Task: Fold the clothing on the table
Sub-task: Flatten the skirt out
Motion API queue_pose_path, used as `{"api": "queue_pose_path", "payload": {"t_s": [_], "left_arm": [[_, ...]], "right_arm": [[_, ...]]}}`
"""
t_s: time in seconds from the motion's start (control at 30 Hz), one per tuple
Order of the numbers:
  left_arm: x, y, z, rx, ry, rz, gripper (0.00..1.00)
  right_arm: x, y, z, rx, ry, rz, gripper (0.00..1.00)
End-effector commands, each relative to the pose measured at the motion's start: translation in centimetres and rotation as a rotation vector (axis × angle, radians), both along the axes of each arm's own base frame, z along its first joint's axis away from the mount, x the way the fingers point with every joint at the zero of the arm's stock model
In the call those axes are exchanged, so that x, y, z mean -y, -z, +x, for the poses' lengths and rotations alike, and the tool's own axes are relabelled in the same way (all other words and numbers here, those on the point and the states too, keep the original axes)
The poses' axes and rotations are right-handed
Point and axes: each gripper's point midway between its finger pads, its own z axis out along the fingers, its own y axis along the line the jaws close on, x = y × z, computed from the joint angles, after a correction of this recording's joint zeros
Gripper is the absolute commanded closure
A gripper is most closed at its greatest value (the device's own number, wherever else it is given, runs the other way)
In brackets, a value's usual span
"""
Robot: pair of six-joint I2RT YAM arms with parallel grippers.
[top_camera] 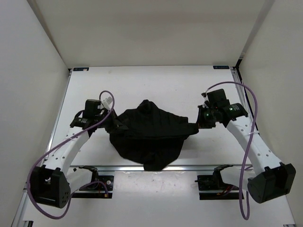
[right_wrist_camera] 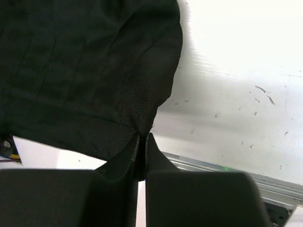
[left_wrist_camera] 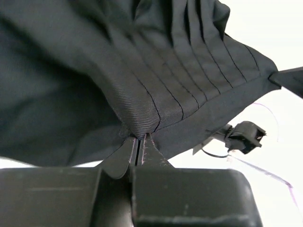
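Closest to me, a shiny metal rail [top_camera: 189, 167] ran along the front of the table [top_camera: 161, 82]. The white left arm [top_camera: 71, 144] and the white right arm [top_camera: 251, 142] rose from black blocks there. A thin purple cable [top_camera: 253, 101] looped off the right one.

A bit farther in, the clothing [top_camera: 151, 135] sat in the middle of the table. It was black and soft, with a fine ribbed weave. Thin straight pleats ran side by side on it like stripes. It was bunched in a lumpy heap, wide across the middle. One flap reached toward the front rail, and a small bump stuck up at the back. Its two side corners were pulled out into points.

The left gripper [left_wrist_camera: 138, 139] was pinched tight on the left corner, with cloth between its two pointy black fingers. The right gripper [right_wrist_camera: 142, 137] was squeezed onto the right corner the same way.

Behind them the table was flat, white and dull. Smooth white walls [top_camera: 142, 28] stood around it.
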Motion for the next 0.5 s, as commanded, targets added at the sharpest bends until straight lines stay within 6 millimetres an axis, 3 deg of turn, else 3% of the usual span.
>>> {"api": "queue_pose_path", "payload": {"t_s": [0.0, 0.07, 0.1, 0.13, 0.17, 0.2, 0.23, 0.27, 0.3, 0.33, 0.37, 0.4, 0.43, 0.47], "left_arm": [[0.4, -0.9, 0.9, 0.064, 0.055, 0.066, 1.00], [0.6, 0.3, 3.1, 0.028, 0.061, 0.098, 1.00], [0.9, -0.5, 4.4, 0.057, 0.071, 0.099, 1.00], [0.5, 1.2, 5.7, 0.016, 0.066, 0.130, 1.00], [1.0, 1.3, 8.0, 0.008, 0.077, 0.147, 1.00], [1.1, -1.2, 10.8, 0.072, 0.076, 0.148, 1.00], [1.2, -0.1, 12.2, 0.023, 0.091, 0.150, 1.00], [1.8, -3.3, 16.1, 0.107, 0.086, 0.112, 1.00], [2.3, -7.5, 19.7, 0.214, 0.065, 0.079, 1.00], [2.5, -13.6, 22.2, 0.362, 0.036, 0.033, 1.00], [2.3, -16.0, 23.8, 0.434, 0.025, 0.001, 1.00], [2.4, -20.5, 24.4, 0.528, 0.005, -0.042, 1.00], [1.2, -23.4, 25.1, 0.595, -0.041, -0.103, 1.00], [-0.1, -26.0, 24.7, 0.658, -0.042, -0.158, 1.00]], "right_arm": [[0.7, 0.6, 1.8, -0.021, 0.009, -0.045, 1.00], [0.6, 0.6, 4.3, -0.008, 0.010, -0.032, 1.00], [0.7, 0.6, 6.1, -0.004, 0.010, -0.033, 1.00], [0.9, 1.3, 7.9, -0.009, 0.023, -0.037, 1.00], [0.9, -0.2, 10.3, 0.046, 0.030, -0.032, 1.00], [1.4, -1.3, 13.4, 0.089, 0.044, -0.045, 1.00], [1.5, -3.3, 16.6, 0.148, 0.049, -0.042, 1.00], [2.6, -2.7, 18.3, 0.135, 0.083, -0.087, 1.00], [2.8, -7.1, 20.8, 0.253, 0.105, -0.085, 1.00], [3.3, -10.3, 23.2, 0.339, 0.135, -0.087, 1.00], [3.6, -11.8, 24.3, 0.380, 0.149, -0.086, 1.00], [4.6, -15.8, 25.3, 0.484, 0.200, -0.096, 1.00], [5.1, -19.0, 25.6, 0.562, 0.231, -0.068, 1.00], [5.4, -21.0, 25.4, 0.618, 0.243, -0.058, 1.00]]}}
